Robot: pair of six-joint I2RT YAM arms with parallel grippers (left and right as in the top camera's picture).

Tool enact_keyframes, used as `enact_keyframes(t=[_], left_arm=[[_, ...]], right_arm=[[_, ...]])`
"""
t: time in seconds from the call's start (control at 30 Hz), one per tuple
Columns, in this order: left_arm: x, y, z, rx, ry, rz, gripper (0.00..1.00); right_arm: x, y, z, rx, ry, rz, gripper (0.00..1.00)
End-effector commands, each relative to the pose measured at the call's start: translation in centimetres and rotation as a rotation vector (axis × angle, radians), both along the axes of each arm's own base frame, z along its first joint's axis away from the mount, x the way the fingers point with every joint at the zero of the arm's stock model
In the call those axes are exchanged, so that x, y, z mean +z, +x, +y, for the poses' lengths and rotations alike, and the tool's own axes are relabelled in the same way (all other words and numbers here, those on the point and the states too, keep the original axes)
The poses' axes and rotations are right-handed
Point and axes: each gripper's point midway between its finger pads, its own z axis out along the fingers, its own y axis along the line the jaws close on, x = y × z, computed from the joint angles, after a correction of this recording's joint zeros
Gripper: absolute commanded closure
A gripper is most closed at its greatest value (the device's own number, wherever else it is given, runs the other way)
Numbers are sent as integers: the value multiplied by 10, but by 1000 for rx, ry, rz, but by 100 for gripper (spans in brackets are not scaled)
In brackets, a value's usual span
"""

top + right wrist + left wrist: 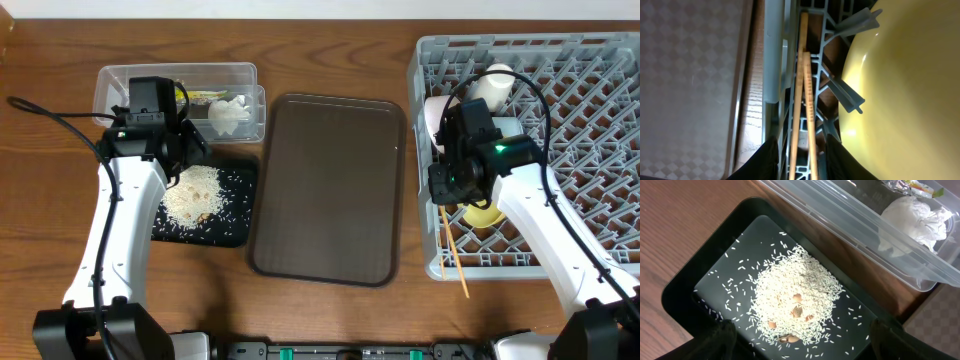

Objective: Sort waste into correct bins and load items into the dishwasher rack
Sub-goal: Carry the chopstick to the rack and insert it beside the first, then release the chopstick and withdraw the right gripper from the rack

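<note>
Chopsticks (455,255) lie along the nine-o'clock wall of the dishwasher rack (520,42) overhead, jutting past its six-o'clock edge, with the right gripper (450,197) above them. Left wrist: the left gripper (805,342) gapes wide and empty over rice (795,300) in the black tray (685,290). Right wrist: fingers (767,160) slightly parted, flanking both sticks without touching; yellow plate (910,100), cropped, crowds three o'clock.

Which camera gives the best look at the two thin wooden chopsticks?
The right wrist view: the two thin wooden chopsticks run through it close up, side by side in the grey plastic rack beside the round yellow plate. Overhead shows them as a thin sliver; the left wrist view misses them.
</note>
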Motion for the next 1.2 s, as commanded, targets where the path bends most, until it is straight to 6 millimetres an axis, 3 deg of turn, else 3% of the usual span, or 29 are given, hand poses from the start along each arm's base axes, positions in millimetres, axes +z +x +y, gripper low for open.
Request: enact_keyframes(t=[0.0, 0.13, 0.33, 0.4, 0.57, 0.83, 0.93, 1.07, 1.17], left_arm=[[-4, -4, 3, 16, 0, 14, 12], [-4, -4, 3, 16, 0, 13, 11], [-4, -4, 2, 5, 0, 16, 7], [-5, -3, -2, -30, -12, 20, 7], [-5, -1, -7, -47, -32, 15, 7], [-5, -1, -8, -53, -31, 15, 7], [-5, 0, -8, -68, -28, 17, 7], [-5, 3, -15, -167, 3, 27, 8], [-4, 9, -47, -344, -37, 15, 8]], right_arm=[[0, 1, 0, 2, 4, -3, 70], [5, 7, 5, -19, 36, -38, 68], [36, 22, 16, -8, 118, -179, 66], [44, 21, 16, 12, 119, -201, 72], [52, 6, 12, 51, 105, -193, 99], [44, -41, 14, 139, 126, -21, 99], [44, -47, 14, 139, 126, -3, 99], [66, -23, 21, 125, 170, -159, 99], [94, 8, 29, 94, 226, -342, 99]])
